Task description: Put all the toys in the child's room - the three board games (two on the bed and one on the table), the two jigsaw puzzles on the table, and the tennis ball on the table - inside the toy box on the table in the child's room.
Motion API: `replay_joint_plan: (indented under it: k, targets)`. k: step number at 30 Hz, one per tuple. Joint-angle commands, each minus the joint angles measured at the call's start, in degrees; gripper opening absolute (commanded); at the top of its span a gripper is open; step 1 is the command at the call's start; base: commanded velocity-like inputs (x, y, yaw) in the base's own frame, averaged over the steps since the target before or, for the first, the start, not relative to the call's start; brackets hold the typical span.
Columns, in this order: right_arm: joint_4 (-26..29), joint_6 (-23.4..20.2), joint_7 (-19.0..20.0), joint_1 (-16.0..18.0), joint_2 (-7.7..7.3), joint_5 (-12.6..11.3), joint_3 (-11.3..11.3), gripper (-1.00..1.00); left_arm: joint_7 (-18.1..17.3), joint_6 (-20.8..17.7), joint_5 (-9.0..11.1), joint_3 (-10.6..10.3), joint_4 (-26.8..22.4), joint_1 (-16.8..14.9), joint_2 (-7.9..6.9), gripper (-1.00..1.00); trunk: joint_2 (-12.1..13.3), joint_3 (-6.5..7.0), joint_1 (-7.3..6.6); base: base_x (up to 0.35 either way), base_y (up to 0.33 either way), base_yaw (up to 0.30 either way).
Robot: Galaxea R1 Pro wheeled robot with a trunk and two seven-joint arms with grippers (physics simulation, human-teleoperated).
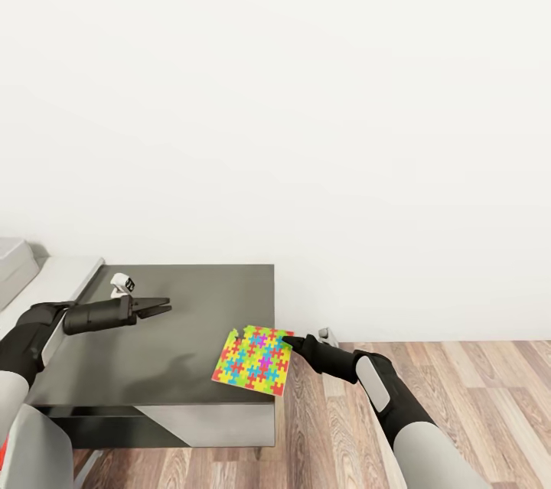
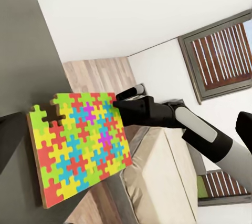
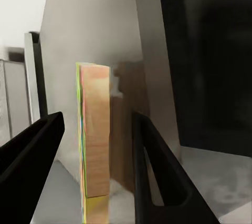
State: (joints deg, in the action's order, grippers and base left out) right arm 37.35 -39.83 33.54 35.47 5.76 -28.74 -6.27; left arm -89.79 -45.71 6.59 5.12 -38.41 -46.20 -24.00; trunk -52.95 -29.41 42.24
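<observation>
The dark grey side unit [image 1: 176, 336] takes up the near left of the scene, set against a plain white wall, with wood-plank floor [image 1: 428, 389] to its right. At the far left a strip of the lighter table [image 1: 65, 275] runs alongside it, and a corner of what looks like the toy box [image 1: 11, 259] sits there, though too little of it shows to be sure.

The jigsaw puzzle [image 1: 255, 360] is at the unit's near right corner, overhanging the edge, which leaves its rim free for a grip from the side. The right gripper [image 1: 289, 341] comes in from the floor side at the puzzle's right edge. Its wrist view looks along the puzzle's thin edge [image 3: 94, 145] standing between the two fingers [image 3: 152, 166], which are spread with a gap on each side, so nothing is clamped yet. I judge it is lining up to pinch the board edge-on.

The left gripper [image 1: 162, 309] hovers over the unit's far left part, well apart from the puzzle, its fingers spread wide and holding nothing.
</observation>
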Motion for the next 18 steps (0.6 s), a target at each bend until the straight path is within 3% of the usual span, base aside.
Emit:
replay_joint_plan:
  k: [1, 18]
  targets:
    - [0.0, -0.3, 0.1, 0.0, 0.06, 0.1, -0.3, -1.00, -0.2, -0.6, 0.0, 0.0, 0.0, 0.0, -0.01, 1.00, 0.4, 0.13, -0.22, 0.000, 0.000, 0.000]
    - [0.3, -0.2, 1.0, 0.0, -0.55, -0.4, -0.5, -1.00, -0.2, -2.2, -0.3, -0.4, 0.0, -0.1, 0.01, 1.00, 7.2, 3.18, -3.95, 0.000, 0.000, 0.000]
